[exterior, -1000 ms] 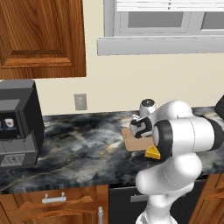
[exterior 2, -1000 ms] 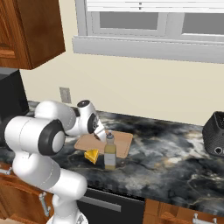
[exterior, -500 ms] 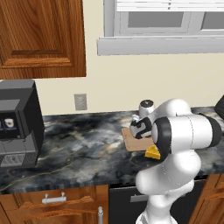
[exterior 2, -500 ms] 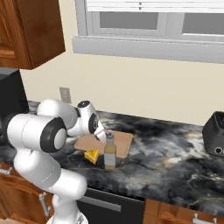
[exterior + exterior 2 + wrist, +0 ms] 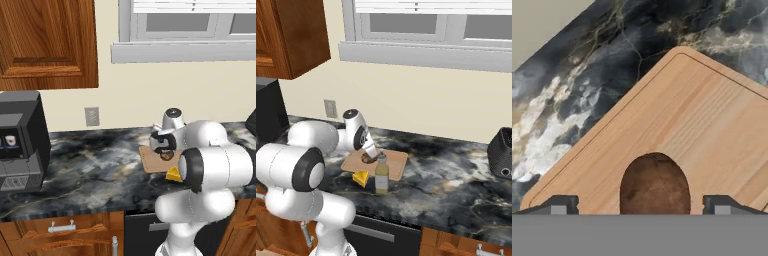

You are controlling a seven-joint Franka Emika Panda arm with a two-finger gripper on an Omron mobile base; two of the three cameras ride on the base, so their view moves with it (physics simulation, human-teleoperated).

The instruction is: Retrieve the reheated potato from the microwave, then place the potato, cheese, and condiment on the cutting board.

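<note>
Setting: dark marbled counter (image 5: 456, 185) under a window, wood cabinets around it.
Cutting board (image 5: 687, 130): lies flat on the counter, mostly bare.
Potato (image 5: 655, 184): rests on the board between the fingertips, touched by neither.
Jaws: the gripper (image 5: 641, 205) stands spread wide around the potato, gripping nothing.
Cheese (image 5: 360, 178): on the counter at the board's front edge, not yet on it.
Condiment (image 5: 381, 173): upright at the board's front edge; whether it stands on the board I cannot tell.
Handling: the potato looks firm, rough-skinned, light; pinch across its middle. The cheese is likely softer; grip its flat sides. The bottle may tip; take its body below the cap.
</note>
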